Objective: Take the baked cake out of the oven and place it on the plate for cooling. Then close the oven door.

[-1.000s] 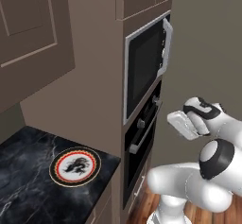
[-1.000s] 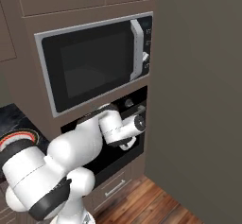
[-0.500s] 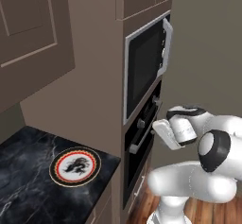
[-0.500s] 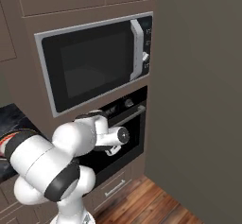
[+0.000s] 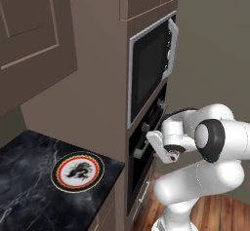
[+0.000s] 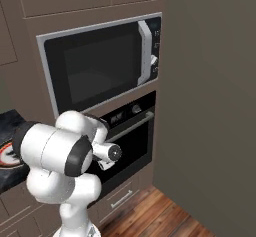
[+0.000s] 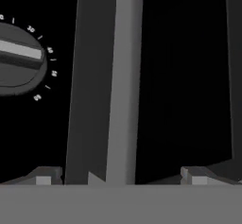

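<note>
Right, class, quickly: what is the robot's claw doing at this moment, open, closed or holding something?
Claw: open, holding nothing, its tips still short of the oven door's silver bar handle.

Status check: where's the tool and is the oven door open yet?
Tool open, fingertips in front of the oven door handle, not clamped. Oven door shut. Plate bare on the counter. Nothing in the way.

Even, soft, shadowless rendered light
</note>
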Controlling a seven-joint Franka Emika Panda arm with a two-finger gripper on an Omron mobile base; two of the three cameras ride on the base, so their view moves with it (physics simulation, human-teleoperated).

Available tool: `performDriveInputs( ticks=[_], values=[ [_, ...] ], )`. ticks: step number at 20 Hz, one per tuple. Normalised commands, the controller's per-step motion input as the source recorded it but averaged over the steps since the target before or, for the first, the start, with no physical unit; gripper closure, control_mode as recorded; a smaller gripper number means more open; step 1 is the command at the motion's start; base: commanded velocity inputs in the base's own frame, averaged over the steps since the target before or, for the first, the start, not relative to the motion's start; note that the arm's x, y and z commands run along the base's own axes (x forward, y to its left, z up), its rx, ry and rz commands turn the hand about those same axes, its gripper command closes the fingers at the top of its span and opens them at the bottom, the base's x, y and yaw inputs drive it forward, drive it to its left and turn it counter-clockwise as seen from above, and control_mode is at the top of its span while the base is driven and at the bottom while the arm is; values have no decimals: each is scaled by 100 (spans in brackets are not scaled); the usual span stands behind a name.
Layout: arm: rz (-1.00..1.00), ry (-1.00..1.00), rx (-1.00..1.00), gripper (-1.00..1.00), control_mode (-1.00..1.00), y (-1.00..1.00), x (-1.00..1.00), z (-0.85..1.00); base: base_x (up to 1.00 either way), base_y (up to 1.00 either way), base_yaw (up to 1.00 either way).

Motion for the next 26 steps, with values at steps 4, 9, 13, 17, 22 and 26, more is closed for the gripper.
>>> performDriveInputs(
  ticks=[4,9,13,17,22,26],
  values=[
    [-5,0,9,-100,-100,20,5,-29,0,0,0],
    [-4,-1,7,-100,-100,3,19,-25,0,0,0],
    [-1,-2,5,-100,-100,0,30,-19,0,0,0],
    [0,-2,5,-100,-100,-3,35,-16,0,0,0],
    [0,-3,5,-100,-100,-7,38,-13,0,0,0],
    [0,-1,4,-100,-100,-15,37,-11,0,0,0]
  ],
)
